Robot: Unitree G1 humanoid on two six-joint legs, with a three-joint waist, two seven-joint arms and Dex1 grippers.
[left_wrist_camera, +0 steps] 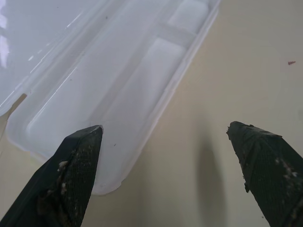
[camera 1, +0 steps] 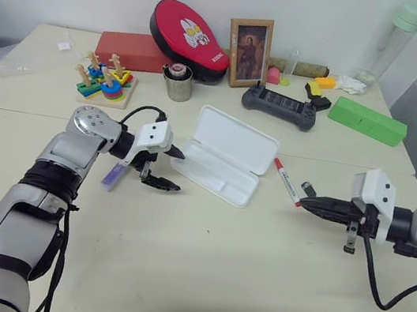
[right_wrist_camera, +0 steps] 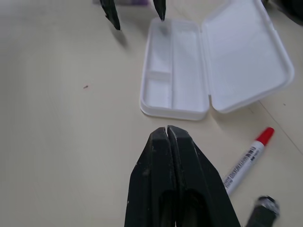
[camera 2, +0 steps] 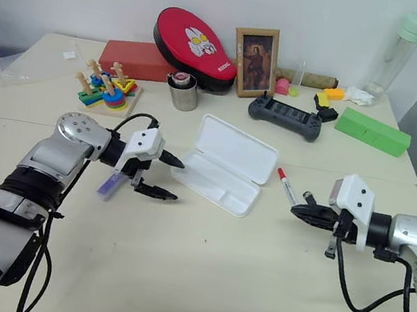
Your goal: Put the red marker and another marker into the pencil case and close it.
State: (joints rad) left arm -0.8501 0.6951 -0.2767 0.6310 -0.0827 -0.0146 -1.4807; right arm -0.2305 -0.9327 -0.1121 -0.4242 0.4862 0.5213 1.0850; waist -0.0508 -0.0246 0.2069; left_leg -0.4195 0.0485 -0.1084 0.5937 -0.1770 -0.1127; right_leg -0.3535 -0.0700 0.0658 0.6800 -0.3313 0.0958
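Pencil case (camera 1: 228,158): plain white. Red marker (camera 1: 287,181): white barrel, red cap. Highlighter (camera 1: 114,175): lilac. Desk (camera 1: 213,269): cream. Oval pouch (camera 1: 189,39): red, white cartoon print.

The table (camera 1: 198,266) bears the open pencil case (camera 1: 224,156), red marker (camera 1: 286,180) and purple highlighter (camera 1: 113,175).

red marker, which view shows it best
The right wrist view: the red marker lies close on the table, its lower end hidden behind the gripper, red cap and printed white barrel plain, beside the open pencil case. Both eye views show it small, between the case and the right hand. The left wrist view looks at the case's tray.
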